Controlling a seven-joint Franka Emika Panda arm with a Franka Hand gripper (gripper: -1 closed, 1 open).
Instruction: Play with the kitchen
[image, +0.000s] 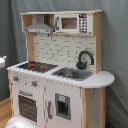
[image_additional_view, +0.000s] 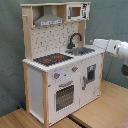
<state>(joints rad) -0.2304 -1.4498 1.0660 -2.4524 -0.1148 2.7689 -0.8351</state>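
Backdrop in both exterior views: dark grey-green cloth curtain, hung w/ soft vertical folds, filling everything behind & to both sides. In the first exterior view it runs full height at the first exterior view's right; at the first exterior view's left a narrower strip, w/ a patch of pale wood tabletop at bottom corner. In the second exterior view the curtain covers the whole rear; below it light wooden tabletop boards, w/ a dark seam between two panels near the lower middle. Lighting even, soft, no hard shadows. No windows in sight.
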